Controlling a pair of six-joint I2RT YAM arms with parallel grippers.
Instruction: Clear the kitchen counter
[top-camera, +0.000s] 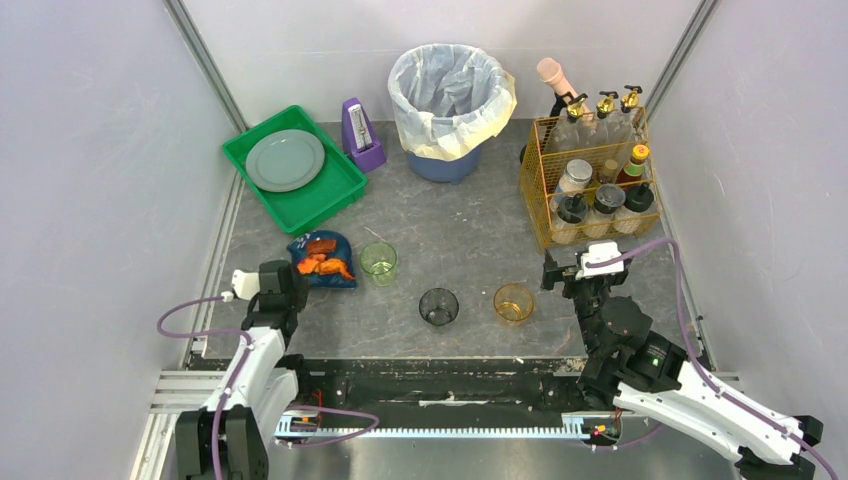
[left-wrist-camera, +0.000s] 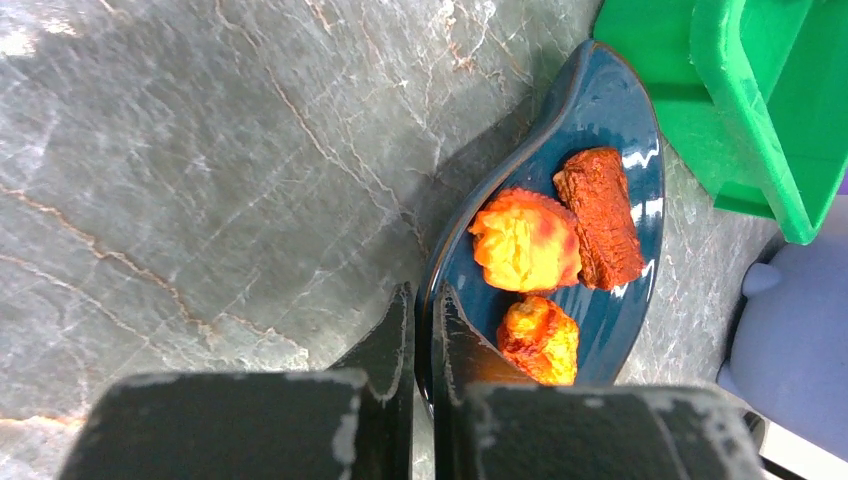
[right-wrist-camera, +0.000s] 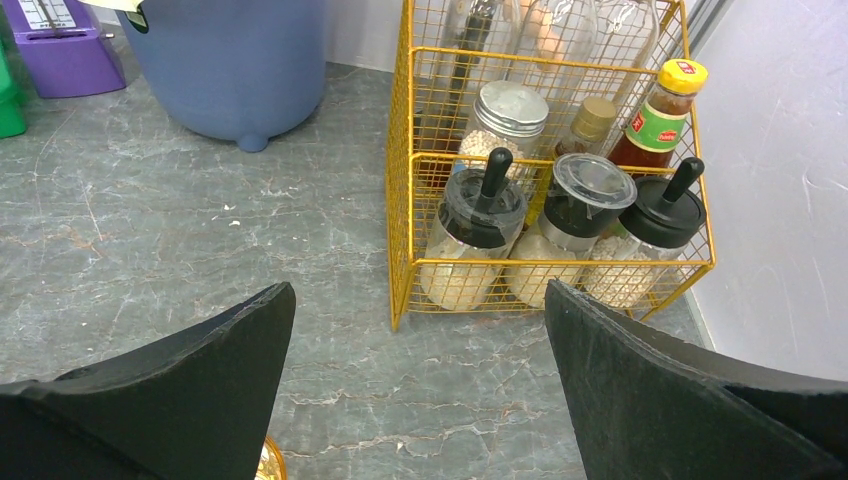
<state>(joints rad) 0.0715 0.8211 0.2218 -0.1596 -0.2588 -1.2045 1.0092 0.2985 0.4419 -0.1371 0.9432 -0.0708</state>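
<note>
The sauce bottle (right-wrist-camera: 662, 125) carries a red-and-green label and a printed yellow cap, but neither can be read.

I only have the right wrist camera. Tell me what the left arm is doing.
Observer: The left gripper has its jaws shut on the rim of a dark blue plate that carries three pieces of orange-red food.
Operator: List what stands between that plate and my gripper.
Observer: Three cups stand on the kitchen counter. A green cup is right beside the plate, then comes a dark cup, and an amber cup is nearest the right gripper.
</note>
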